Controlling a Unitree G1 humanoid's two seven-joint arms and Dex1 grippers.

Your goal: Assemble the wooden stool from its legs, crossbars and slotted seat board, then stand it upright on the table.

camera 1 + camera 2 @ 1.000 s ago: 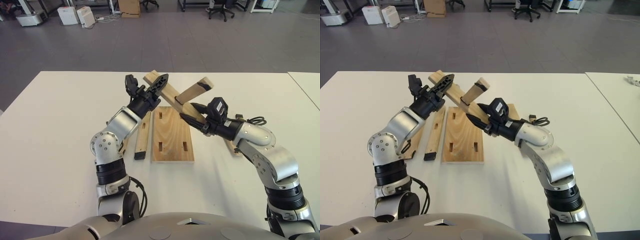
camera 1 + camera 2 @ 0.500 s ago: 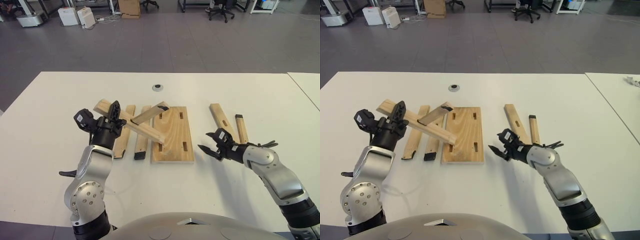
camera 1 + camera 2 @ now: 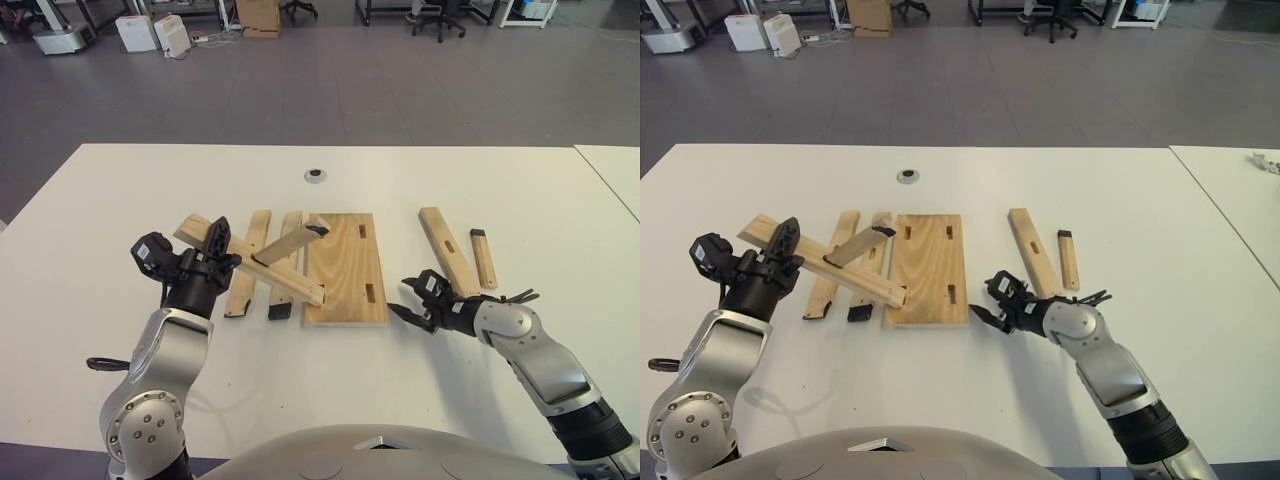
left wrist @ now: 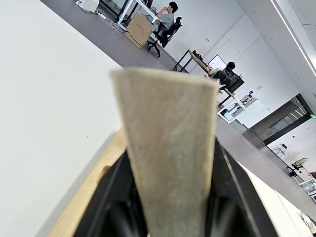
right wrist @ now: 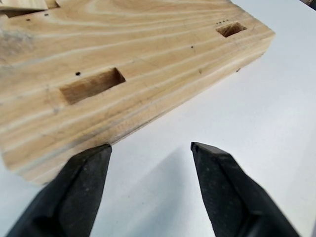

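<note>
Pinching a wooden leg (image 3: 275, 277), the left claw (image 3: 216, 249) holds it left of the seat board (image 3: 347, 262).
Right claw (image 3: 402, 300) spread, just beside the board's near right corner.

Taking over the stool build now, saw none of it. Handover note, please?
Left gripper: shut on a long pale wooden leg, held tilted left of the slotted wooden seat board; a shorter wooden crossbar seems joined to it.
Right gripper: open, empty, low by the board's near right corner.
Two wooden bars lie left of the board, under the held leg; a slotted wooden leg and a short black-tipped bar lie to its right.
Done: apparently one leg-crossbar joint.
Left: remaining joints, seating legs in the board, standing the stool upright.
</note>
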